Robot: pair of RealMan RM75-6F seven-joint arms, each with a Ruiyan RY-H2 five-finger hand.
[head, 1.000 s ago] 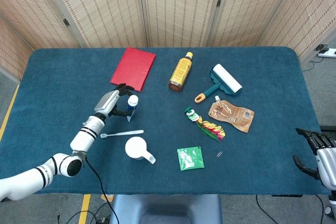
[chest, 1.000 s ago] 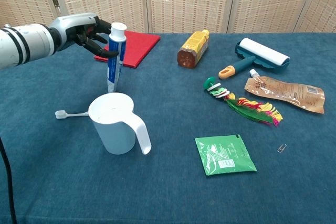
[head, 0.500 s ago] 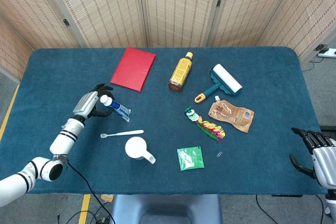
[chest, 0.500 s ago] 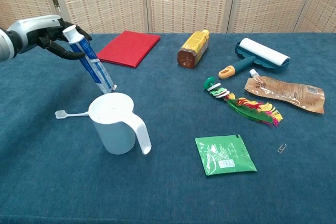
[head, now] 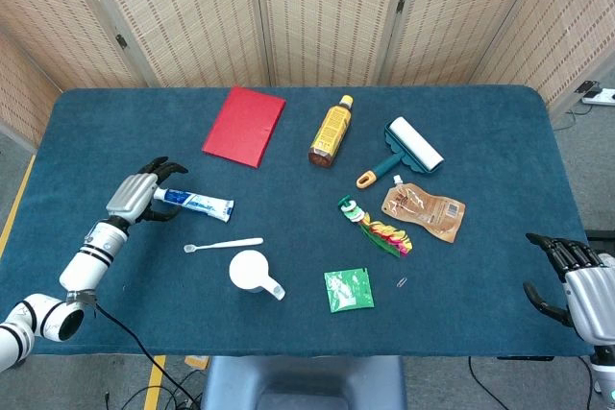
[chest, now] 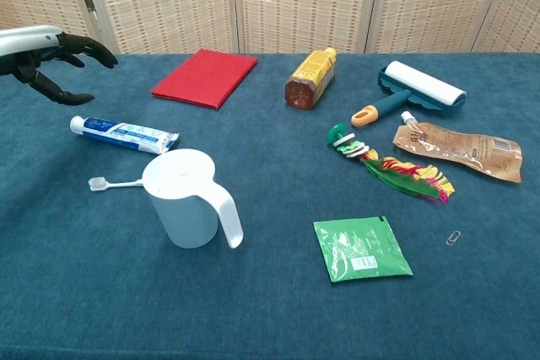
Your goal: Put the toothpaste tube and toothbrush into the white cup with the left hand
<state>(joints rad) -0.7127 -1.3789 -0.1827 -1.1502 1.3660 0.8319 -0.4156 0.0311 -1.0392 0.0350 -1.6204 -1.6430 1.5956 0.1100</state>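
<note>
Blue surface (head: 500, 141) now bears the fallen toothpaste tube (head: 195, 202); left hand (head: 135, 199) spread empty, seemingly dropped it, white cup (chest: 184, 198) unfilled.

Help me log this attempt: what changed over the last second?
The left hand let go of the toothpaste tube, which went from upright to lying flat behind the white cup; the hand drew back leftward, open. The toothbrush, cup and right hand stayed put.

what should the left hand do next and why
Probably reach back down and grip the toothpaste tube near its cap. The tube lies flat on the table beside the white cup, not in it, and the left hand hangs open above it, holding nothing.
</note>
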